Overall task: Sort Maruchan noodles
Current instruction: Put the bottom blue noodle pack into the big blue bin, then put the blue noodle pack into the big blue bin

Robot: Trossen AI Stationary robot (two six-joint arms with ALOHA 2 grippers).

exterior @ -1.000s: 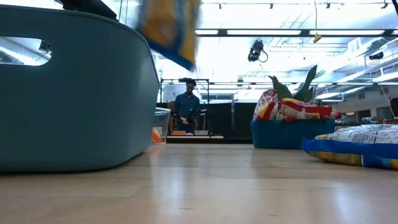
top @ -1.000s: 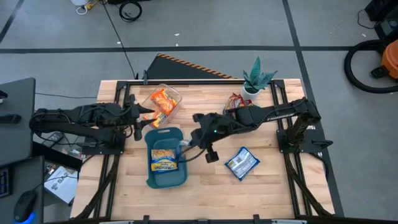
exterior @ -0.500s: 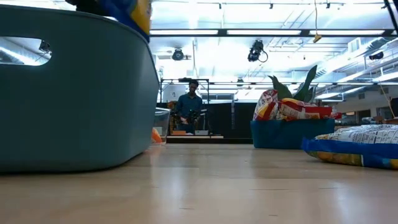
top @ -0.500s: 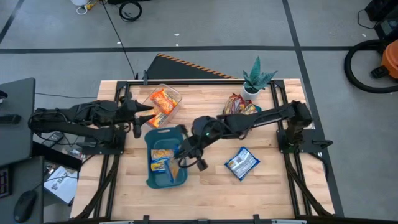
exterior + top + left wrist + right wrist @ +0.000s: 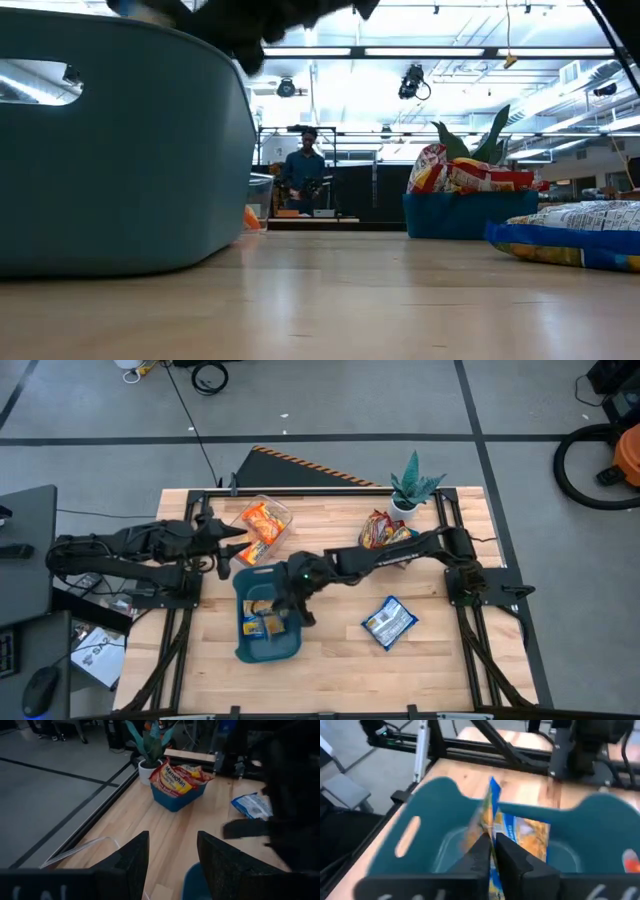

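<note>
My right gripper (image 5: 283, 603) reaches over the near teal tray (image 5: 250, 650) and is starting to open around a blue-and-yellow noodle packet (image 5: 491, 802) that stands on edge inside it. Another blue-and-yellow packet (image 5: 527, 832) lies flat on the tray's floor. My left gripper (image 5: 228, 550) waits open by the tray's far left corner, next to the clear tub (image 5: 262, 525) of orange packets. A further blue packet (image 5: 388, 622) lies flat on the table, right of the tray. Red packets fill the far teal tray (image 5: 385, 530). My right gripper has the blue-and-yellow packet between its two fingers (image 5: 481, 851), which come from above and the table's right, slanting down. The packet stands edge-on between them, its part beside the fingers (image 5: 492, 827) upright inside the tray. Whether its lower edge touches the tray I cannot tell.
A potted plant (image 5: 415, 485) stands at the far edge beside the far tray. In the low view the near tray's wall (image 5: 120, 150) hides what is inside it, and a person (image 5: 302, 170) stands in the room behind. Bare wood lies along the near edge.
My right gripper has carried the blue-and-yellow packet from the tray's right rim toward the table's left, over the tray, and down into it. In the low view the packet has sunk from above the rim to behind the tray's wall. The gripper has begun to open around it.
</note>
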